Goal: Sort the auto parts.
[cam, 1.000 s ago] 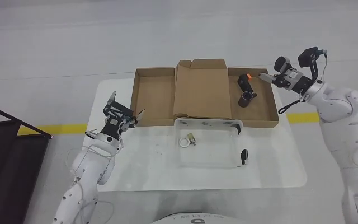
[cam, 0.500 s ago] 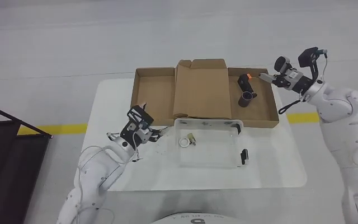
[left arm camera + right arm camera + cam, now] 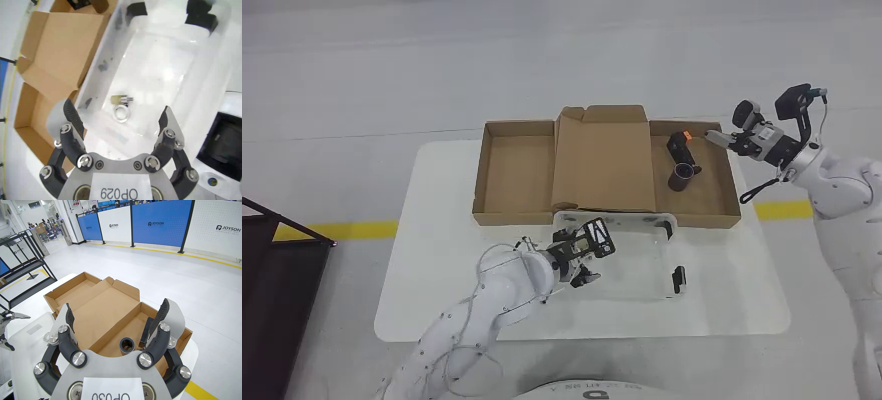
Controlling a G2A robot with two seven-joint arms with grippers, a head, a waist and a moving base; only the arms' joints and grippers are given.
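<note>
**A:** Counting what's on the table (image 3: 442, 290): one cardboard box (image 3: 512, 170) split into three sections, and one clear bin (image 3: 662, 292) just in front of it. How many parts do you get?

**B:** Four. Two are in the bin, a flat metal ring (image 3: 115, 115) and a small metal pin (image 3: 121, 99) with a cream end. They're touching each other near the bin's left end. The other two are in the box's right section: a black tube (image 3: 680, 178) standing upright and a black block (image 3: 677, 148) just behind it with a bit of orange on it. The bin also has two black clips (image 3: 677, 280) at its right end.

**A:** And the grippers?

**B:** Two, both spread wide and holding nothing. The left gripper (image 3: 117, 107) hangs over the left end of the bin, right above the ring. The right gripper (image 3: 116, 304) sits above the far right corner of the box, beside the black block.

**A:** Any writing?

**B:** One white sticker (image 3: 119, 189) with a short printed code on each gripper's base, so two stickers. There are also printed panels on the room dividers way behind.
</note>
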